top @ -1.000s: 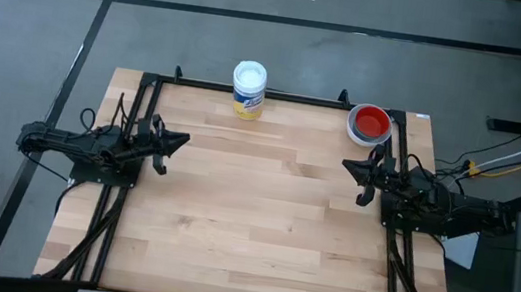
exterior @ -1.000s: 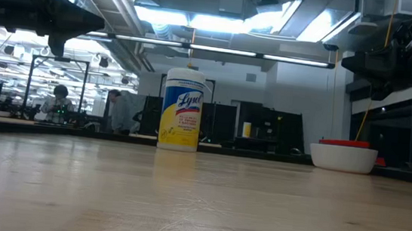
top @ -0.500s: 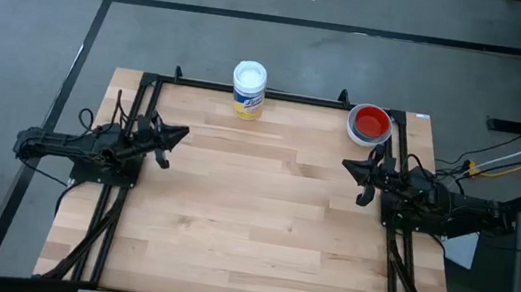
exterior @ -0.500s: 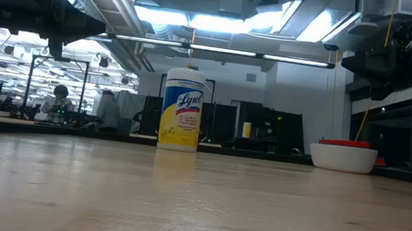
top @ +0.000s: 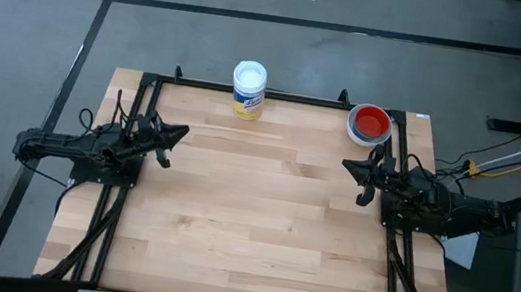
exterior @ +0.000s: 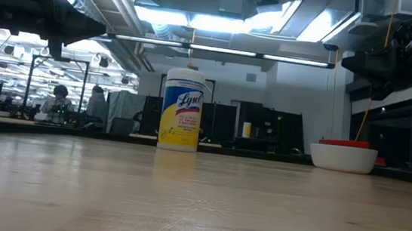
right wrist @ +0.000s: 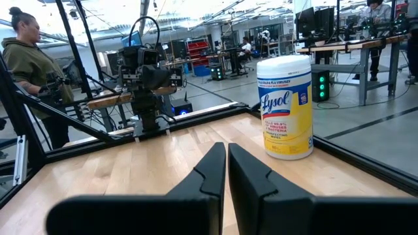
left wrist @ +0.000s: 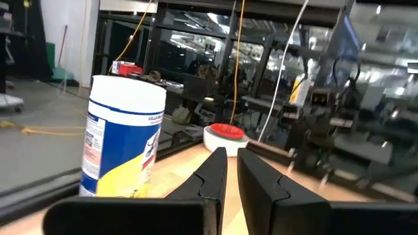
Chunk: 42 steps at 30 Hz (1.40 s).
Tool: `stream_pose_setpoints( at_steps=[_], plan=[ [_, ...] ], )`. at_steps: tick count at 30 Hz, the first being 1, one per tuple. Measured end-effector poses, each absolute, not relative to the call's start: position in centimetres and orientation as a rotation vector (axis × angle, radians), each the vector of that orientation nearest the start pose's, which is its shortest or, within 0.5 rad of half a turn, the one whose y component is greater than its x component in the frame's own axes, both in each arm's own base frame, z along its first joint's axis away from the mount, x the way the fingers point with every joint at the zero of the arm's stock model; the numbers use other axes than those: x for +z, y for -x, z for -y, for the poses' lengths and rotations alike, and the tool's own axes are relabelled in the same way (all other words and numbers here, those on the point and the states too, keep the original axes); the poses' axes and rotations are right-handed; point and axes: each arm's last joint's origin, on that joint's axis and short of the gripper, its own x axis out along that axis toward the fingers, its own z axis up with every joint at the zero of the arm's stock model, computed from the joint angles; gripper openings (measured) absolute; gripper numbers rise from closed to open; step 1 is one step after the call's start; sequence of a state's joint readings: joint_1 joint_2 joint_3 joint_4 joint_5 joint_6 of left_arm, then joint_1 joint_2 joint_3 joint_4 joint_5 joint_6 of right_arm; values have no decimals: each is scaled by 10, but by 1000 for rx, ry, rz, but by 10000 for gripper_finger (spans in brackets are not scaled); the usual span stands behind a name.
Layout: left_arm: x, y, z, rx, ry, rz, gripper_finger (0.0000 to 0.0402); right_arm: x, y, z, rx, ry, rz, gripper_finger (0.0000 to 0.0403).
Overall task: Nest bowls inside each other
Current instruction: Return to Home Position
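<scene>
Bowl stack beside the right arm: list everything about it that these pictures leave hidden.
High view: the red bowl covers most of the grey bowl inside the white bowl; no green or blue bowl shows.
Low view: the white bowl's wall hides everything below the red rim.
Left wrist view: the stack is too small to count layers.
Right wrist view: the stack lies outside the picture.
</scene>
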<state>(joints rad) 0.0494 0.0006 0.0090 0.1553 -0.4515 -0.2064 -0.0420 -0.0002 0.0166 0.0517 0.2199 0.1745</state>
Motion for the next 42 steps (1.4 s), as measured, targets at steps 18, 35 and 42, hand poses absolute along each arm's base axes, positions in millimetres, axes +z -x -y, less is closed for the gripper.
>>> stream_pose_setpoints(
  at_steps=[18,35,42],
  plan=[
    [172,-96,-12,297,46,66,31,174,-95,10,-253,-179,91,20],
    [168,-97,-4,30,161,27,31,174,-95,10,-255,-179,91,20],
    [168,-97,-4,25,204,28,31,174,-95,10,-256,-180,91,20]
  ],
)
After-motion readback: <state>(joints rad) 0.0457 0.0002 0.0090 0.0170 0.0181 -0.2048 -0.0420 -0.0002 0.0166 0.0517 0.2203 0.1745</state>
